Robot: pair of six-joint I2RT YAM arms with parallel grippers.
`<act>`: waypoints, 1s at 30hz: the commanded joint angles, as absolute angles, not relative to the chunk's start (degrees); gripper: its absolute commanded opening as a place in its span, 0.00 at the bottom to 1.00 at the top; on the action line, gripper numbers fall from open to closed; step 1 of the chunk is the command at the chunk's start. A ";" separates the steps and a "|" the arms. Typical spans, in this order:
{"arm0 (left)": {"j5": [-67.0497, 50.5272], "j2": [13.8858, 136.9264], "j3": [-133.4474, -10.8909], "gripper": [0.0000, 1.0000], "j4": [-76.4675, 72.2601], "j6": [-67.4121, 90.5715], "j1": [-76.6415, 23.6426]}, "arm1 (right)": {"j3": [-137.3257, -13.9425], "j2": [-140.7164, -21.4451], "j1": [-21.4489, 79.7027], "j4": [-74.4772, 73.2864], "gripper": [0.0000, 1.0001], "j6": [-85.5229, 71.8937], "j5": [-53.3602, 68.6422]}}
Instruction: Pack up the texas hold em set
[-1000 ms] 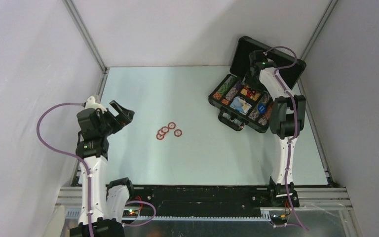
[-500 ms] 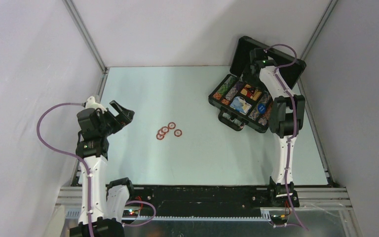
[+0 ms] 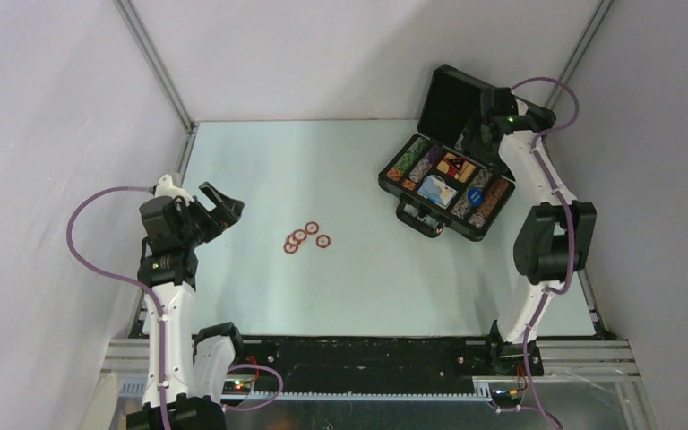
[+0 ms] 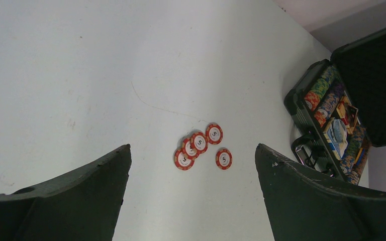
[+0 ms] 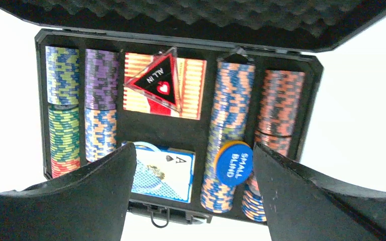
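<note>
Packing is partly complete: chip rows, card box and marker sit in the open case, while five loose chips lie on the table, well apart from it. Left gripper and right gripper both stand wide and empty. Outstanding steps, by judgement: load the loose chips, then close the lid.

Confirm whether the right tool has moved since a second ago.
Yes. The right tool has pulled back rightward, away from the middle of the case toward the right end of its open lid.

White arm links, black joints, purple cables, black left pincer
</note>
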State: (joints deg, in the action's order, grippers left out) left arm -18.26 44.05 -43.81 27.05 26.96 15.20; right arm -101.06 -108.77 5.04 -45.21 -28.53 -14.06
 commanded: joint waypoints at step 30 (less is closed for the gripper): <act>-19.37 43.86 -43.56 0.97 24.79 27.43 15.72 | -88.70 -105.81 9.36 -48.14 0.54 -24.89 -22.56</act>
